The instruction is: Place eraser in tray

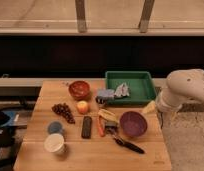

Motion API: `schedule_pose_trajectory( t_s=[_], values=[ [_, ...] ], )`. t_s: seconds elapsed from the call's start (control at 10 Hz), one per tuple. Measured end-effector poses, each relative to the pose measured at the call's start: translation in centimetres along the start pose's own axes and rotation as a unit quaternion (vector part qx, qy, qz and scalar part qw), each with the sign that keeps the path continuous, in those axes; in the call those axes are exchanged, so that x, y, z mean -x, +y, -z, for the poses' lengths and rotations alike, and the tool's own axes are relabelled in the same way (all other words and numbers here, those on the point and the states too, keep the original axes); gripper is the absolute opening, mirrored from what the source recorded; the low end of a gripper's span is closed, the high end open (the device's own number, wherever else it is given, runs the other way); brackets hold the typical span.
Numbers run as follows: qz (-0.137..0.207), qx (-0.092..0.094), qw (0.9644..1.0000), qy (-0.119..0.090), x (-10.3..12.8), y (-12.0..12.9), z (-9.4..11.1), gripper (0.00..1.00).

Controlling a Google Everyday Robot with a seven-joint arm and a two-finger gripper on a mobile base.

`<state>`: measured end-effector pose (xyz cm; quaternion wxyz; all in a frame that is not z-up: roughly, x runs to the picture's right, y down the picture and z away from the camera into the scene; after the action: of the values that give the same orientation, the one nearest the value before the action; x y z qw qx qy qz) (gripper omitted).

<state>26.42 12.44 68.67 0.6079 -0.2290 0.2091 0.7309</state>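
**Item 1, target:** small dark grey-black matte block eraser (pixel 86 126). Lies flat on the light wooden worktop (pixel 75 157), front-centre, long axis running near-to-far. Orange-handled tool (pixel 100 127) sits close on one side, a small round orange fruit (pixel 83 107) just behind.

**Item 2, dest.:** shallow green rectangular plastic tray (pixel 140 86), back right of worktop. A crumpled grey-blue wrapper (pixel 121 90) is in its left part; the rest is bare.

**Item 3:** pale claw (pixel 149 106) on the white arm (pixel 187 87), at the worktop's right edge between the tray and the round purple bowl (pixel 133 123). Spread, nothing in it, well apart from the eraser.

**Handling notes (my judgement):**
- Step in hand = reach & pick, already under way.
- I'd travel high over the purple bowl, then drop straight down.
- Claw goes across the eraser's short width, centred along its length.
- Tight spot is the orange-tool side, so I'd seat that finger carefully to avoid nudging the tool.
- Close firmly, since the block is low and could skid.
- Lift clear, carry to the tray's bare part, release low.

**Markings:** no brand, label or writing legible on anything.
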Motion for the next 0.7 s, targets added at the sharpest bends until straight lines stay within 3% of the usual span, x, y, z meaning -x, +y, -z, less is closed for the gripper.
schedule_pose_trajectory(
  t_s=[0.3,0.5,0.7],
  values=[
    [0.065,0.002,0.9979,0.0,0.8,6.8,-0.4,0.8],
    [0.116,0.009,0.9932,0.003,1.0,12.1,-0.8,0.8],
    [0.168,0.023,0.9854,0.01,0.6,17.4,-1.3,0.8]
  ],
)
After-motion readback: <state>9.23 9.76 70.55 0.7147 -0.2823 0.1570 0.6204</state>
